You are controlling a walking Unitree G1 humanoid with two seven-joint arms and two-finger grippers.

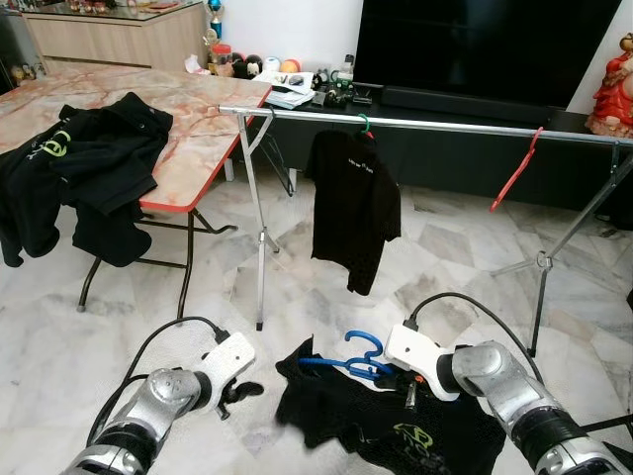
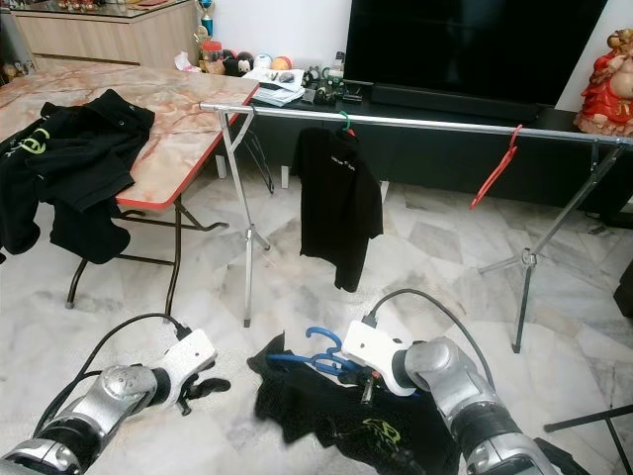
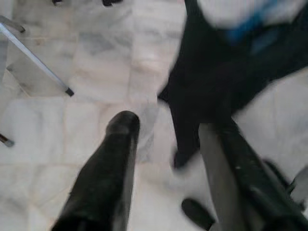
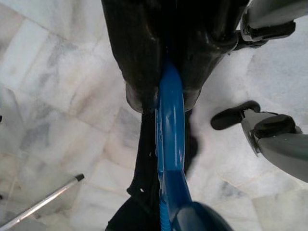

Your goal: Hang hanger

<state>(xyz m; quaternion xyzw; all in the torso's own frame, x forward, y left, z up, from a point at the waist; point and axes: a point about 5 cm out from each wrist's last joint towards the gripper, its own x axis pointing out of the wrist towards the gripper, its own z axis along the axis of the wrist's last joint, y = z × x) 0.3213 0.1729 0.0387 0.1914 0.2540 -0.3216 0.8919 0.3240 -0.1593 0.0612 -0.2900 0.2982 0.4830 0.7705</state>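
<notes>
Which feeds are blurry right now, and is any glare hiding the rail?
Left wrist view: soft and smeared, the fingers and black shirt out of focus. Right wrist view: the blue hanger is fairly sharp. Head views: clear, evenly lit; the rail shines mildly but reads fine.

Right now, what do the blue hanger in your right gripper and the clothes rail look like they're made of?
Blue hanger: probably plastic; a smooth, glossy, moulded strip with highlights, pinched by the right gripper. Clothes rail: metal by its look; a thin silver tube with a bright sheen on folding legs, perhaps steel or aluminium.
</notes>
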